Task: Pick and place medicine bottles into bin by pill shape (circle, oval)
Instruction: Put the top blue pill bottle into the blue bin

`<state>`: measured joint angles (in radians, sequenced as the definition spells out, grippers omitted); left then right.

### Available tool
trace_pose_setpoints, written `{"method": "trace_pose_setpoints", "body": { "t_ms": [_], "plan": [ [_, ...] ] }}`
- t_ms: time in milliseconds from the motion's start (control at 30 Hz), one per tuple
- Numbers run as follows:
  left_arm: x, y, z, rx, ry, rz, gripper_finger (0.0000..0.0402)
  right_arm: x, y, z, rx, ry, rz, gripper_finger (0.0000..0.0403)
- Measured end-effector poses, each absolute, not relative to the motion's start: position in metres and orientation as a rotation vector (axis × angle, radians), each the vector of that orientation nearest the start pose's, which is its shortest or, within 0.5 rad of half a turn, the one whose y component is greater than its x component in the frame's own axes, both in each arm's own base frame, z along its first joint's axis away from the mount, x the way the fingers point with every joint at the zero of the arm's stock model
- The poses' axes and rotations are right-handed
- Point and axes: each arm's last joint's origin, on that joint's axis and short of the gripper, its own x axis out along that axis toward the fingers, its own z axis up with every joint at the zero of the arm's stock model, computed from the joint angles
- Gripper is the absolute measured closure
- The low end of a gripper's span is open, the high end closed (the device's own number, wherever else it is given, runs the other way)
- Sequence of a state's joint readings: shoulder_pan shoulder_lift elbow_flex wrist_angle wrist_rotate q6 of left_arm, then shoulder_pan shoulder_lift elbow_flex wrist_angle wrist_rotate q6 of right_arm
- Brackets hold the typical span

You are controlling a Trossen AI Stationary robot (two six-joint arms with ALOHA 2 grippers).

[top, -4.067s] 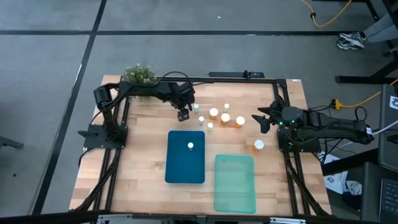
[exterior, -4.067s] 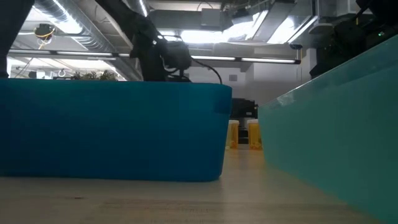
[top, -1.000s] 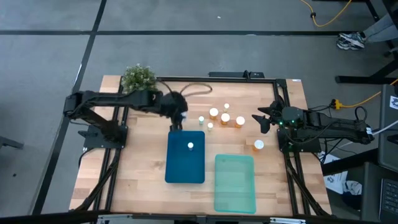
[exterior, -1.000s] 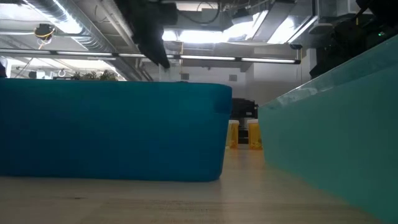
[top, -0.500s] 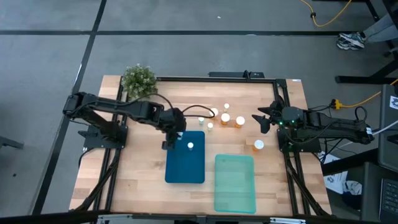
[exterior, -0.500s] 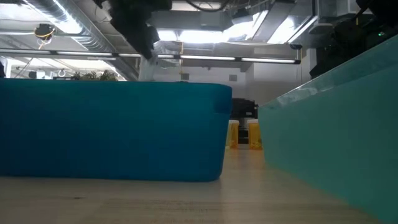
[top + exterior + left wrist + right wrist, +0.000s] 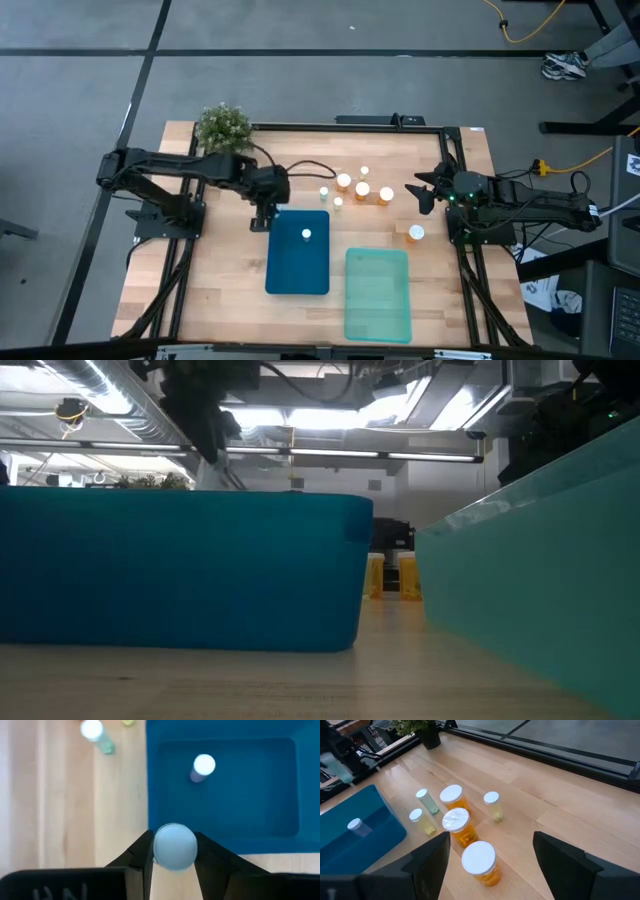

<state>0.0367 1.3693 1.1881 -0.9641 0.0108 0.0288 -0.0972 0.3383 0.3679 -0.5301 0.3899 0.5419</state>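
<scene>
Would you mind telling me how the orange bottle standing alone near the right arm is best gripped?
Grip the orange bottle across its round body just under the white cap, coming straight down from above. It stands upright and apart from the others, so the jaws have room on either side.

Grey floor (image 7: 80, 90) with dark seams surrounds the wooden table (image 7: 230, 300).
</scene>
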Motion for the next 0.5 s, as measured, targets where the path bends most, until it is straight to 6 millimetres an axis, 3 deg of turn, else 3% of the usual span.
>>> {"method": "trace_pose_setpoints", "body": {
  "t_ms": [200, 333, 500],
  "plan": [
    [0.231, 0.015, 0.312, -0.014, 0.988, 0.059, 0.0301, 0.095, -0.02, 0.213, 0.446, 0.358, -0.598, 0.0116],
    [0.217, 0.015, 0.294, -0.067, 0.923, 0.125, 0.0301, 0.095, -0.02, 0.213, 0.446, 0.357, -0.598, 0.0116],
    [0.224, 0.012, 0.258, -0.123, 0.825, 0.131, 0.0301, 0.095, -0.02, 0.213, 0.45, 0.357, -0.599, 0.0116]
  ]
}}
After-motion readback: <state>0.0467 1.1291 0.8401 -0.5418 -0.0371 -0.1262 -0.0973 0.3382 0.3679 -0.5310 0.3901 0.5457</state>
